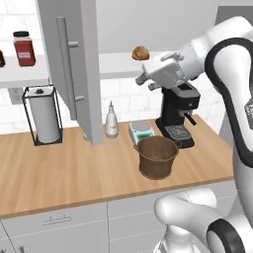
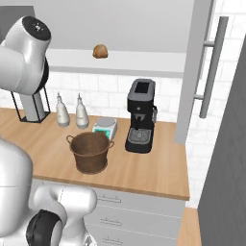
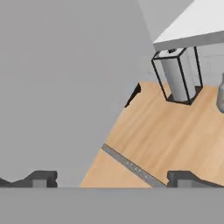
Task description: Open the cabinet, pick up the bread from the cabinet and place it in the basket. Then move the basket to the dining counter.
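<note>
Cabinet (image 1: 74,64) doors open; gripper (image 3: 111,177) spread wide, empty. Swing right, square jaws around bread (image 1: 140,53) on far shelf.

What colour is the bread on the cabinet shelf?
Golden-brown; the bread shows best in the right base view.

Two base cameras looked forward and down from behind the arm, left and right, sharing the worktop (image 1: 59,173) and basket (image 1: 157,156). The hand camera sat close against the cabinet door (image 3: 61,87).
</note>
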Robot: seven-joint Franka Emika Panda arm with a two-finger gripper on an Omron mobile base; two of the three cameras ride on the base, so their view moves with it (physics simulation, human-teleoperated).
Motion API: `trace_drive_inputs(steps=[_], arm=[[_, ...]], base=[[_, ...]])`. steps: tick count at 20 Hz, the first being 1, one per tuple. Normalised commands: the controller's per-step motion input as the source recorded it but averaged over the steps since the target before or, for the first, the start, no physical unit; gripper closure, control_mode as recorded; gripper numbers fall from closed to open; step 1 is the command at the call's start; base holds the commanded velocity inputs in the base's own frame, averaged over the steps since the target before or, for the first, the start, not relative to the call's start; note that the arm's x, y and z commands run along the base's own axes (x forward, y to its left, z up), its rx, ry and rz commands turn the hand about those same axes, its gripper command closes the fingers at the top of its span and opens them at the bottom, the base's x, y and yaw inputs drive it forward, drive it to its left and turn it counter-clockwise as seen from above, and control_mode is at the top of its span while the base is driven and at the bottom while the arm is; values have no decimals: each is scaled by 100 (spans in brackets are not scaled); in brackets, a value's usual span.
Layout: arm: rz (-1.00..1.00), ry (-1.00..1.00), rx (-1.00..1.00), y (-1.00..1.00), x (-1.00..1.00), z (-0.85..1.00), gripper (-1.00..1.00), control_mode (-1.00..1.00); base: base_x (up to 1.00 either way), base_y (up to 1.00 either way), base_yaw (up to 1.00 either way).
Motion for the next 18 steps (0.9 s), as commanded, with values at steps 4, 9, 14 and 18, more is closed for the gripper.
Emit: trace_drive_inputs(steps=[4,9,14,18], arm=[[-21,-33,-31,-100,12,0,-100,-100],[-21,-24,-28,-100,38,4,-100,-100],[-31,-22,-16,-50,85,16,-100,-100],[-37,-17,-2,0,100,10,-100,-100]], base=[[0,0,0],[0,0,0],[0,0,0],[0,0,0]])
